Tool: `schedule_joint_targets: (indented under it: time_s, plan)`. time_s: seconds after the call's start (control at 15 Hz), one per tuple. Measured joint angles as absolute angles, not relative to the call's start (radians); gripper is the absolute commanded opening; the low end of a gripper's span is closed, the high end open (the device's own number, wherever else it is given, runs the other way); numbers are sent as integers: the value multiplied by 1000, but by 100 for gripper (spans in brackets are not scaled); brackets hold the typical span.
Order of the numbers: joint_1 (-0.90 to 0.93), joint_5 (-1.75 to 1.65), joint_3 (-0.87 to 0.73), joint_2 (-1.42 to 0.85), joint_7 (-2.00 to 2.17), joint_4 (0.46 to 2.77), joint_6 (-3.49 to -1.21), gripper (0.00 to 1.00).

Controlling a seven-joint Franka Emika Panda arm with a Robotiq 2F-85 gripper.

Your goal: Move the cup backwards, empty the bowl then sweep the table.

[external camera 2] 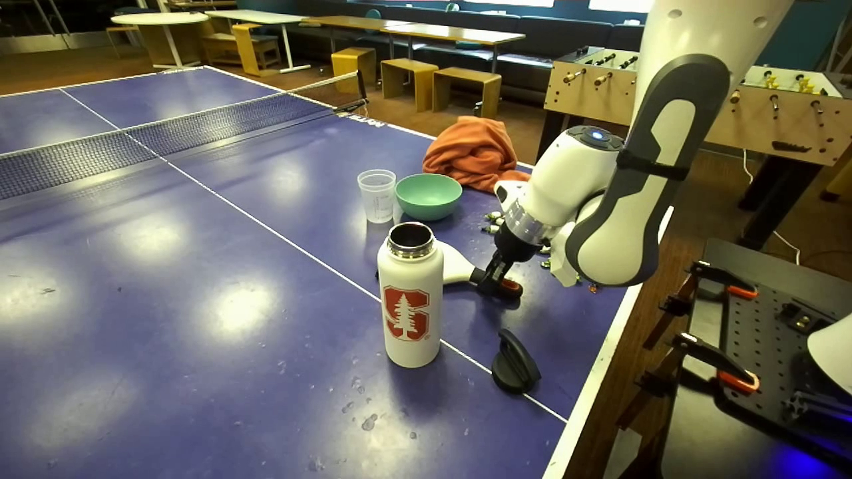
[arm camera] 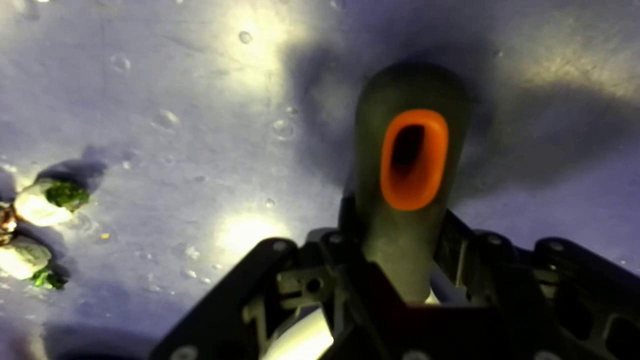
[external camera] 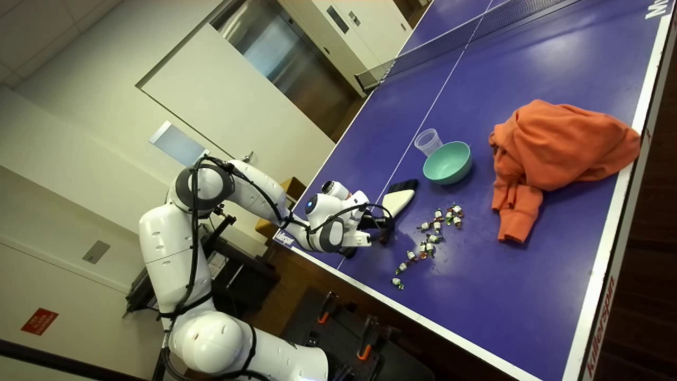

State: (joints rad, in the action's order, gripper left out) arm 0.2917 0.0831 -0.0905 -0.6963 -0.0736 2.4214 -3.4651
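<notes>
The translucent cup [external camera: 428,142] stands upright beside the teal bowl [external camera: 448,164] on the blue table [external camera: 502,296]. The cup [external camera 2: 378,197] and the bowl [external camera 2: 429,207] show in both exterior views. The bowl's inside looks empty. Several wrapped candies [external camera: 433,239] lie scattered on the table; a few [arm camera: 42,205] show in the wrist view. My gripper [external camera: 383,232] is low over the table, shut on the dark handle of a white brush [external camera: 398,201]. In the wrist view, the handle [arm camera: 410,90] with its orange-rimmed hole sits between the fingers [arm camera: 400,225].
A white bottle [external camera 2: 413,299] stands open near the brush, with its black lid [external camera 2: 516,366] lying closer to the table edge. An orange cloth [external camera: 566,143] lies beyond the candies, by the table's side edge. A net [external camera: 449,53] crosses the table farther back.
</notes>
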Motion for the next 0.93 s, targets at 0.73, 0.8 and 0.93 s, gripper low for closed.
schedule_joint_targets:
  time_s: [0.73,0.8,0.93]
  plan:
    - [486,3,-347,-532,-169,2430,-3219,38]
    - [484,2,-347,-532,-169,2430,-3219,38]
    - [485,2,-346,-546,-168,2430,-3221,38]
